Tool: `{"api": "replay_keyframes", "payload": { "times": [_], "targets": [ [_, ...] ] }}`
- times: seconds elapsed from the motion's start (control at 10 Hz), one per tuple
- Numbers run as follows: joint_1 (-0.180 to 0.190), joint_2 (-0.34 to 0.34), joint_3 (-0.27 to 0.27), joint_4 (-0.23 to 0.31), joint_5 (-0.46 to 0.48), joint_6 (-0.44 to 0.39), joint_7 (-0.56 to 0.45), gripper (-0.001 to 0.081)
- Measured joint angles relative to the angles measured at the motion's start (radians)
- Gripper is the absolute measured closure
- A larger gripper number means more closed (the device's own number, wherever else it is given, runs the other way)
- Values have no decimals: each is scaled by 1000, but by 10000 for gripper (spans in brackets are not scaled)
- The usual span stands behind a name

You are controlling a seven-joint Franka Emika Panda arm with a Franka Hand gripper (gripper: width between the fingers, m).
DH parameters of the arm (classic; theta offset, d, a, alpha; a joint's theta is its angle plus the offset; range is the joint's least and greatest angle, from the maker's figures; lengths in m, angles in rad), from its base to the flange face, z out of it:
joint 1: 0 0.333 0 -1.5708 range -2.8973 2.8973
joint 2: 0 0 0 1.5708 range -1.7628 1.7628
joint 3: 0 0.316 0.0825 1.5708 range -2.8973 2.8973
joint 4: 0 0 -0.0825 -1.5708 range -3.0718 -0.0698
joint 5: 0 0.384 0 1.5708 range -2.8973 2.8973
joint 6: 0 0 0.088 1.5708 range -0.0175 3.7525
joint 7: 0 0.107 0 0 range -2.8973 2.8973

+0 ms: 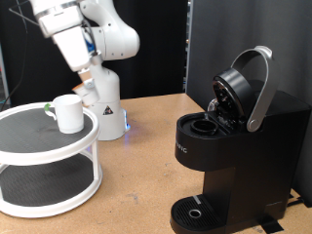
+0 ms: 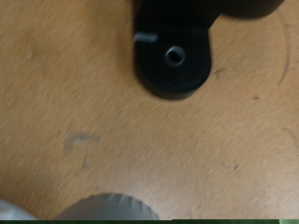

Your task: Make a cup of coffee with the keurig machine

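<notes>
Standing idle at the exterior view's right, on the wooden tabletop [image 1: 146, 166]: the keurig machine [image 1: 234, 156], with its silver-trimmed lid [image 1: 244, 88] hinged fully up and the brew chamber [image 1: 207, 125] exposed. Showing no pod in that chamber, though the dark interior is too dim to confirm. Leaving the round drip base [image 1: 195, 210] unoccupied; seen from above in the wrist view as a dark rounded platform [image 2: 173, 65] with a small metal ring.

Sitting well apart from the machine, at the exterior view's left: the cup [image 1: 69, 112], upright on the top tier of a white two-tier round shelf [image 1: 49, 156]. Not yet placed under the spout.

Hovering above the shelf at the exterior view's top left: the robot arm [image 1: 73, 39], with the gripper itself inside the frame. Showing fingers in the exterior view, clenched on a white ribbed pod.

Judging progress: lid opened, pod insertion, cup placement and brewing remaining.
</notes>
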Motion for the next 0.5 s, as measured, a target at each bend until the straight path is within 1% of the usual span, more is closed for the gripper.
{"api": "replay_keyframes", "payload": {
  "times": [0.2,0.3,0.4,0.5],
  "targets": [
    [14,2,53,33,24,-2,107,372],
    [12,10,71,45,24,-6,142,372],
    [12,9,70,43,24,-6,136,372],
    [16,9,70,41,46,-6,138,372]
  ]
}}
